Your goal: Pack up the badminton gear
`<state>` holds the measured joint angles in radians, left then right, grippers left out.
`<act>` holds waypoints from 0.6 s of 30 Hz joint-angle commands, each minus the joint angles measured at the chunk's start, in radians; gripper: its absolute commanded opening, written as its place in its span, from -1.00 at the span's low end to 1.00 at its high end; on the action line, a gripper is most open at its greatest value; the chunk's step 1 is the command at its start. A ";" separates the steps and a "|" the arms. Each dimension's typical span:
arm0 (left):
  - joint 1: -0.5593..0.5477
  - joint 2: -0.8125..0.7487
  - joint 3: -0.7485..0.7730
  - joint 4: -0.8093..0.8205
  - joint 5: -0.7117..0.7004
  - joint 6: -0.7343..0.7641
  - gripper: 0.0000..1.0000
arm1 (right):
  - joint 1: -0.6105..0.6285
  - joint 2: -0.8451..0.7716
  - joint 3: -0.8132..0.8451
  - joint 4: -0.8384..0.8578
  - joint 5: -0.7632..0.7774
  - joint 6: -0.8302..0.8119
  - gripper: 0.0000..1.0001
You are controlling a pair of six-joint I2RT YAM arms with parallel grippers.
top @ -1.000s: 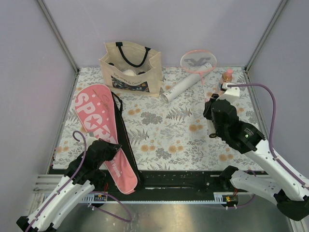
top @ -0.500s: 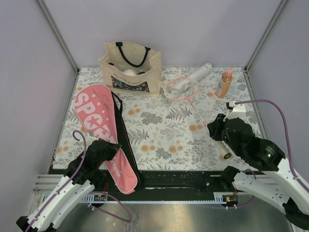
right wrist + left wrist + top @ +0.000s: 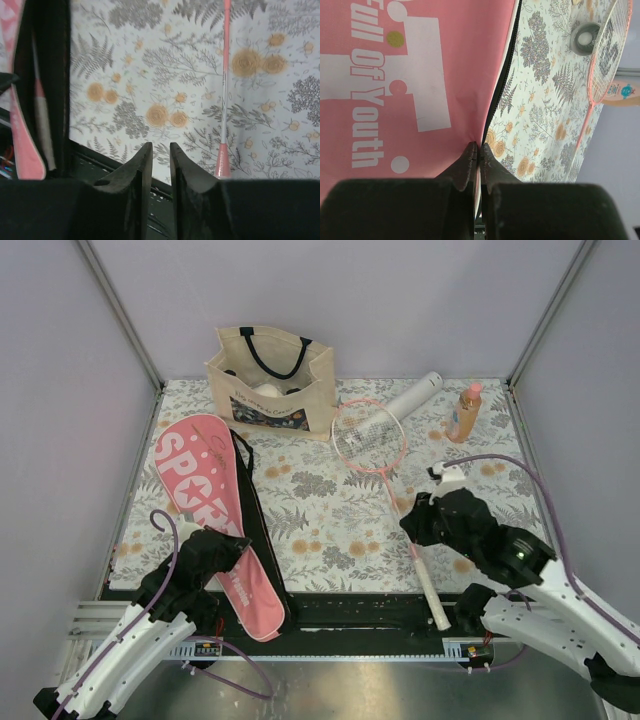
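Across cloth (image 3: pixel 330 515), has racket (image 3: pixel 368 435) dragged forward from far back, loose just beneath nearly closed, empty right pincer (image 3: pixel 160 150); keeps left pincer (image 3: pixel 478 150) pinched tight on case (image 3: pixel 395 100) edge, so loading looks next.

The desk (image 3: pixel 330 510) carries one pink racket case (image 3: pixel 205 502) lettered SPORT, one pink-rimmed racket (image 3: pixel 369 436) in plain sight, one long white tube (image 3: pixel 417 393), one beige tote (image 3: pixel 270 405) with two dark straps, and one orange bottle (image 3: pixel 463 415) with a pink cap. Small white things (image 3: pixel 268 390) show in the tote's mouth, too small to count. There are two arms with one gripper each: the left gripper (image 3: pixel 477 150) and the right gripper (image 3: pixel 161 147).
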<state>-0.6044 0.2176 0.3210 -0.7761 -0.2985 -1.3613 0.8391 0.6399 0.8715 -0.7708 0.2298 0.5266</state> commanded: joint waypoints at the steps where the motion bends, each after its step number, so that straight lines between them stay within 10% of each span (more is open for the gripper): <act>1: -0.001 0.002 0.049 0.043 -0.036 0.008 -1.00 | 0.005 0.136 -0.068 0.080 0.014 -0.062 -0.25; 8: -0.001 0.002 0.050 0.044 -0.030 0.016 -1.00 | -0.060 0.438 -0.042 0.154 0.096 -0.168 0.07; 18: -0.001 -0.003 0.049 0.044 -0.018 0.004 -1.00 | -0.161 0.725 -0.008 0.258 0.020 -0.246 -0.01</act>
<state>-0.6044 0.2176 0.3210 -0.7761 -0.2977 -1.3582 0.6937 1.3228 0.8097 -0.5838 0.2619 0.3347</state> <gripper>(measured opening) 0.027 0.518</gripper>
